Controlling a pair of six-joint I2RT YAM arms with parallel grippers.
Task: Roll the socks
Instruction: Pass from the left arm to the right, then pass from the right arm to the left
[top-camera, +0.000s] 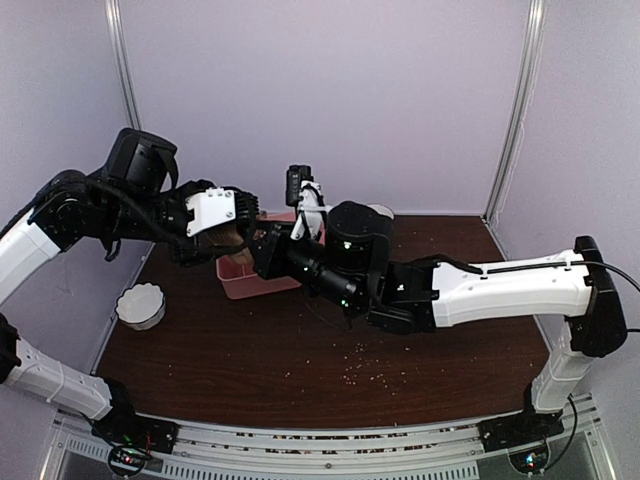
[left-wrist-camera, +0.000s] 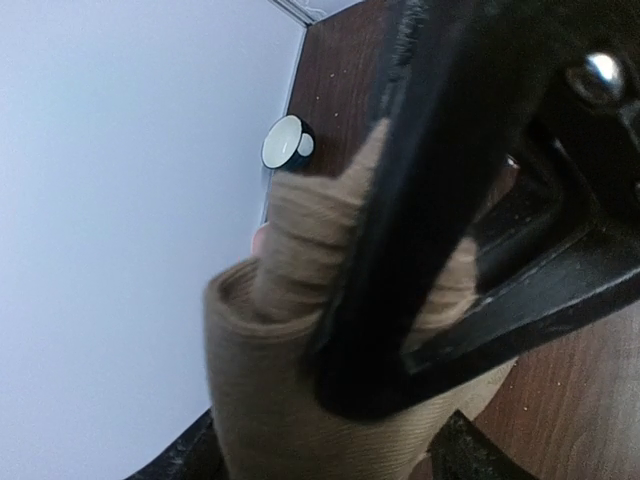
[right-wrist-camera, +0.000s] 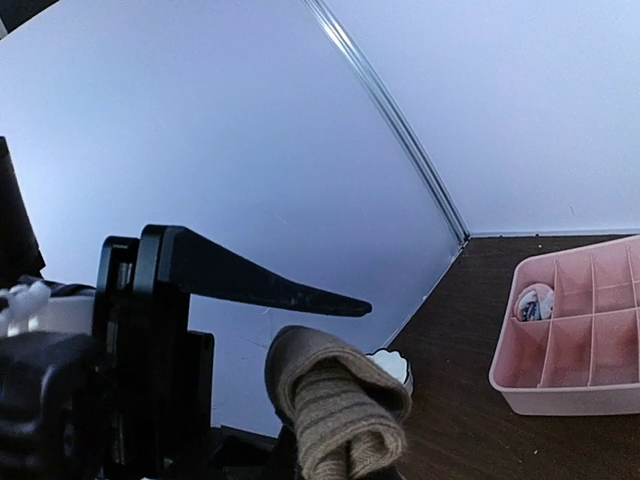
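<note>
**Top view.** The two arms meet left of centre in the frame, above the far part of the surface (top-camera: 300, 360). The left hand (top-camera: 238, 230) and right hand (top-camera: 262, 242) face each other over the pink tray (top-camera: 245, 285). The tan sock (top-camera: 231, 240) is in the air between them, probably lifted so the fabric can be turned over itself without dragging. A white bowl (top-camera: 140, 306) sits at the left, and crumbs (top-camera: 362, 372) lie scattered lower centre.

**Left wrist view.** The tan sock (left-wrist-camera: 290, 340) fills the lower centre. It is a tight roll with the cuff folded back over it like a collar. The right hand crosses the frame diagonally as a thick black bar, pressed together on the roll, which should stop it unwinding. The left hand's own fingers (left-wrist-camera: 185, 455) show only as dark shapes at the bottom, one on each side of the sock. They are spread and are not gripping it. A cup (left-wrist-camera: 288, 142) stands in the upper left, at the foot of the wall.

**Right wrist view.** The sock (right-wrist-camera: 340, 410) rises from the bottom centre, where this hand pinches its base. One left-hand finger (right-wrist-camera: 270, 285) juts across above it, clear of the fabric. The tray is at the right, and one compartment holds a rolled bundle (right-wrist-camera: 535, 300) too small to identify. The roll looks nearly finished, and the tray is the likely place to put it.
</note>
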